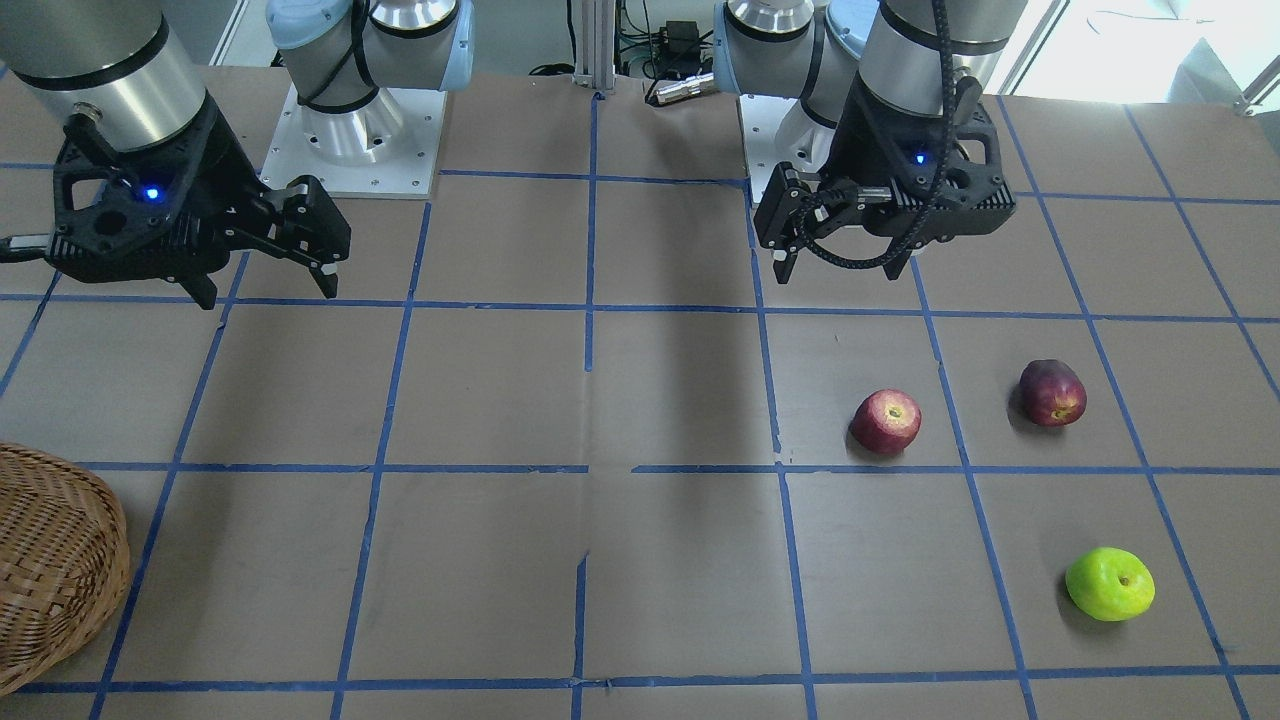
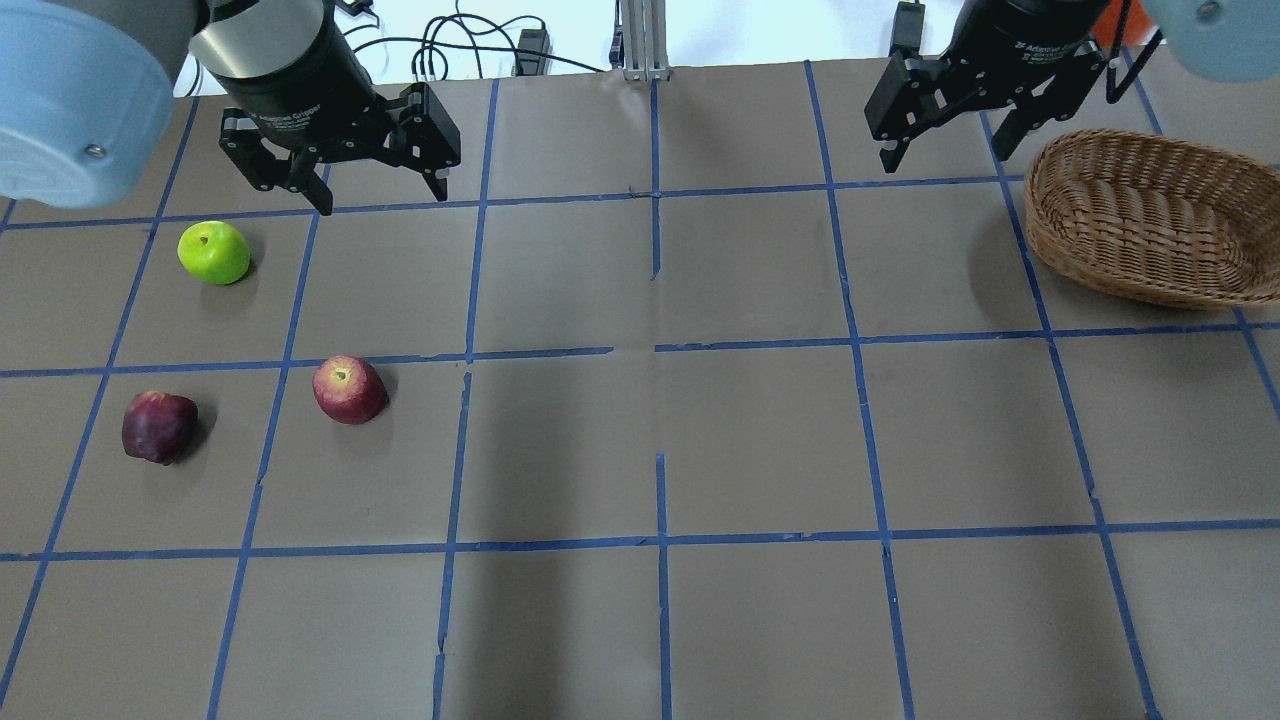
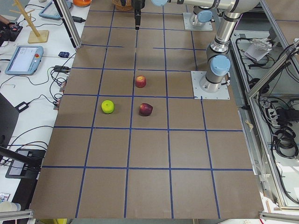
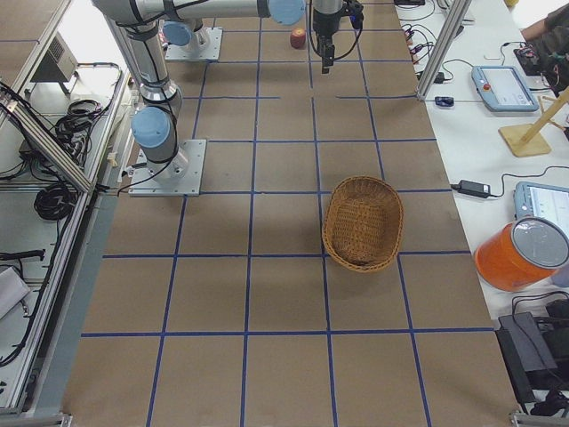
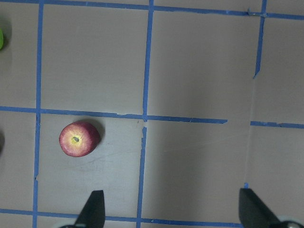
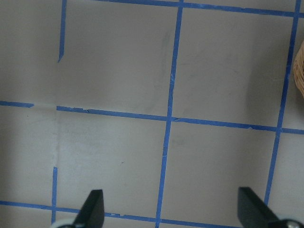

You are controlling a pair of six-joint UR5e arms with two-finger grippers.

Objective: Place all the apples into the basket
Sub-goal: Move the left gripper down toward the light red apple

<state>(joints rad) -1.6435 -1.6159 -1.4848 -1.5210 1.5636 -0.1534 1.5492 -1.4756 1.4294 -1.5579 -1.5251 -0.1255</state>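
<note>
Jaws wide and empty, left gripper [image 2: 383,200] hangs near the red-and-yellow round apple [image 2: 349,389], dark maroon apple [image 2: 158,427] and lime-green apple [image 2: 213,252] on the bench [image 2: 760,440], well apart from the light-brown woven wicker basket [image 2: 1120,140] by the likewise open right gripper [image 2: 945,158]; likely risk: an off-centre pinch sends fruit rolling.

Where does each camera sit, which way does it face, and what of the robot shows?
Overhead: behind the robot, facing forward and down on the table; left gripper, right gripper.
Front-facing: across the table, facing the robot; both grippers.
Exterior left: table's left end, looking along it; left arm nearest.
Exterior right: right end; right arm nearest, basket.
Left wrist: straight down on the red apple; left fingertips.
Right wrist: straight down on table; right fingertips.
Shared: red apple, in overhead and left wrist.
</note>
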